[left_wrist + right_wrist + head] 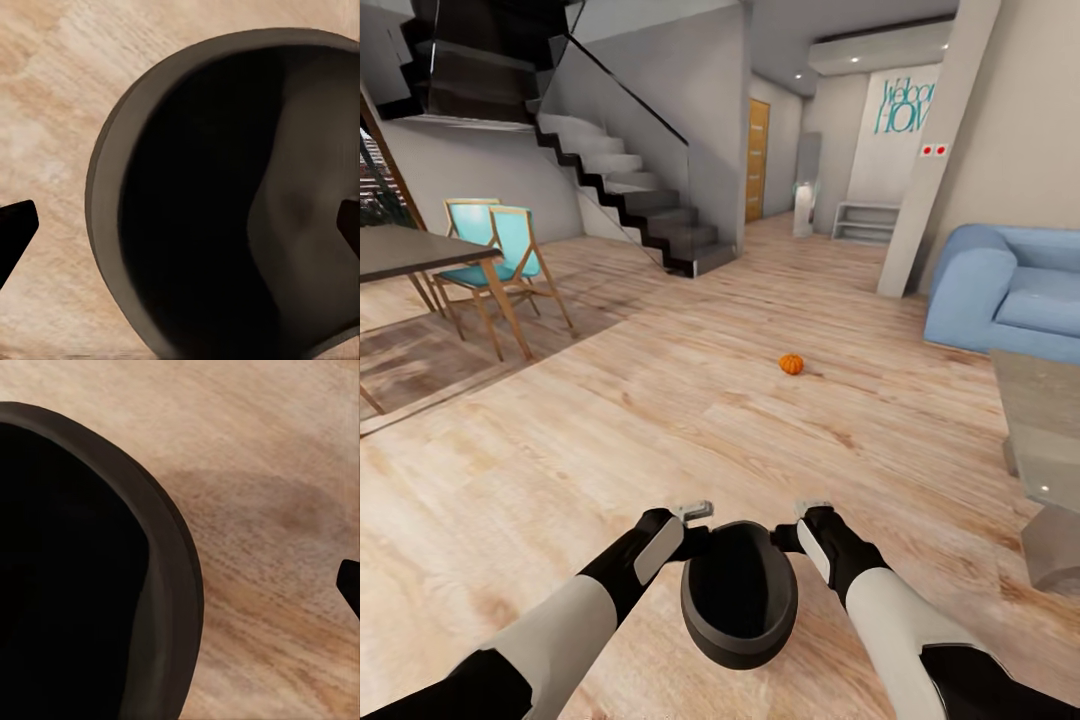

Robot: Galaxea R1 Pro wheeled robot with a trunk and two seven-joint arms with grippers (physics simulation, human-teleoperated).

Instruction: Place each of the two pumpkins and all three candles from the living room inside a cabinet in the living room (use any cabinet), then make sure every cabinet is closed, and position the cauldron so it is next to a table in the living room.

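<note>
The black cauldron (739,594) hangs between my two arms just in front of me, its wide mouth facing up toward the head camera. My left gripper (698,528) is at its left rim and stands open; one fingertip (16,225) is outside the cauldron's wall (112,180) and the other is inside the bowl. My right gripper (792,528) is at the right rim, also open, beside the cauldron's rim (176,585). One orange pumpkin (791,363) lies on the wood floor ahead. The candles, the other pumpkin and the cabinet are out of view.
A blue sofa (1008,290) and a grey low table (1050,440) stand at the right. At the left are a dark dining table (410,250) and teal chairs (495,250). Stairs (630,190) and a pillar (935,150) rise farther back. Open wood floor (660,400) lies ahead.
</note>
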